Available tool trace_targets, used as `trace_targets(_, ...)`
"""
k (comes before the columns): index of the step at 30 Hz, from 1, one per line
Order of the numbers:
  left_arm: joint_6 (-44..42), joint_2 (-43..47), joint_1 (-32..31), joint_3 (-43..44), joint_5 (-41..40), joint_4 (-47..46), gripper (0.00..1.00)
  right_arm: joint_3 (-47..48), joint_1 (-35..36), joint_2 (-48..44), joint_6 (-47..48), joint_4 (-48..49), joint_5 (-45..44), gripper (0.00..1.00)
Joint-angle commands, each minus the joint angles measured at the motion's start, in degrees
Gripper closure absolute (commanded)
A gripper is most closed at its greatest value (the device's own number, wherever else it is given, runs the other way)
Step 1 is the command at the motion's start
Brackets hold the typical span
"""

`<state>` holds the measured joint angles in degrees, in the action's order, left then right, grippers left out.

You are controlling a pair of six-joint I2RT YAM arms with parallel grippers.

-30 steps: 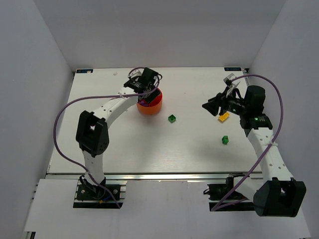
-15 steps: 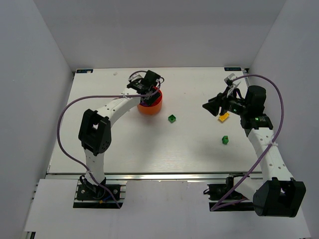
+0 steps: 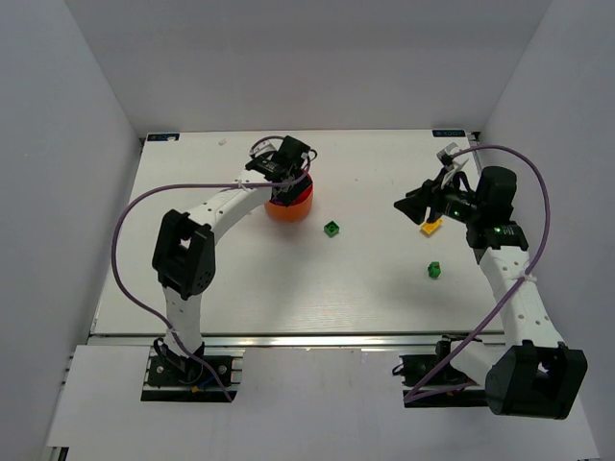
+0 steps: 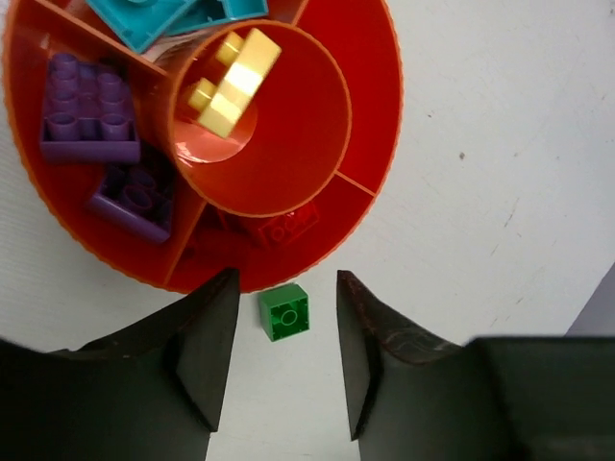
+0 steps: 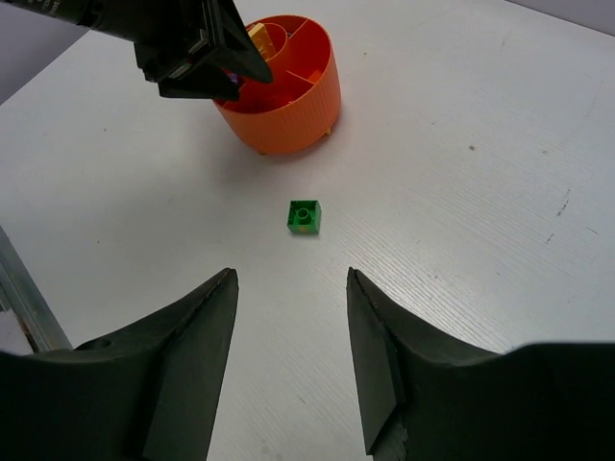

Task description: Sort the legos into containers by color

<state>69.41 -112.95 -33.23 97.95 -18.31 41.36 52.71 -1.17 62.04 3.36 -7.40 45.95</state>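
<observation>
The left gripper (image 4: 283,317) hung open and empty over a round red-orange plastic bowl (image 4: 377,106) on a white table (image 3: 288,288). Its wedges held purple bricks (image 4: 88,108), cyan bricks (image 4: 159,14) and a red brick (image 4: 281,229), and its central cup held a yellow brick (image 4: 231,82). A small green brick (image 3: 332,229) lay on the table near the bowl. The right gripper (image 5: 290,288), also open and empty, hovered near a loose yellow brick (image 3: 431,226)

I see the bowl (image 4: 377,67) upright: yellow brick (image 4: 233,82) in its cup, purple bricks (image 4: 88,109) in a wedge (green brick (image 3: 332,229) lies outside).
</observation>
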Motion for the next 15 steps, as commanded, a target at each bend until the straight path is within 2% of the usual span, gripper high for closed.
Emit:
trace_targets(1, -3.55, 3.34, -0.34, 0.49, 2.21, -2.24, 0.46, 0.11, -0.67, 0.10, 0.60, 1.42, 0.63, 0.45)
trace_targets(3, -7.43, 6.67, -0.34, -2.39, 6.59, -6.46, 0.58, 0.38, -1.03, 0.54, 1.82, 0.99, -2.77, 0.45)
trace_targets(4, -11.79, 8.25, -0.34, -3.98, 8.36, -8.12, 0.67, 0.81, -1.29, 0.89, 2.61, 0.55, -4.71, 0.44)
trace_targets(5, -14.62, 11.84, -0.34, -6.17, 10.46, -11.62, 0.69, 1.34, -1.38, 2.28, 3.40, -1.20, -6.65, 0.44)
trace_targets(6, -17.43, 14.13, 0.44, -11.94, 14.83, -13.92, 0.71, 2.13, -1.47, 3.25, 4.80, -2.35, -10.32, 0.42)
trace_targets(7, -24.86, 16.85, 1.15, -15.65, 18.01, -16.64, 0.71, 3.96, -1.90, 4.31, 5.08, -3.66, -12.62, 0.41)
trace_targets(8, -28.33, 19.84, 1.15, -19.60, 21.26, -22.58, 0.70, 4.76, -2.08, 6.49, 5.34, -6.46, -14.30, 0.39)
trace_targets(9, -31.49, 26.48, 1.15, -23.73, 23.56, -25.69, 0.67, 5.47, -2.17, 7.64, 5.43, -7.36, -17.62, 0.32)
trace_targets(10, -39.62, 29.94, 1.15, -31.60, 29.58, -31.64, 0.55, 6.52, -2.26, 8.61, 5.00, -8.67, -19.05, 0.22)
trace_targets(11, -43.35, 33.02, 1.15, -35.16, 32.60, -33.17, 0.44, 6.88, -2.35, 10.45, 4.12, -9.99, -20.28, 0.11)
trace_targets(12, -46.09, 38.62, 1.15, -37.81, 34.20, -33.63, 0.29, 6.97, -2.52, 11.43, 2.81, -11.66, -21.77, 0.11)
trace_targets(14, -52.16, 42.96, 1.15, -43.27, 33.60, -31.62, 0.11, 7.41, -3.22, 13.88, -0.70, -13.34, -23.00, 0.11)
trace_targets(15, -54.01, 46.81, 1.15, -44.76, 32.55, -30.91, 0.09, 7.76, -3.49, 14.77, -2.37, -14.21, -24.67, 0.11)
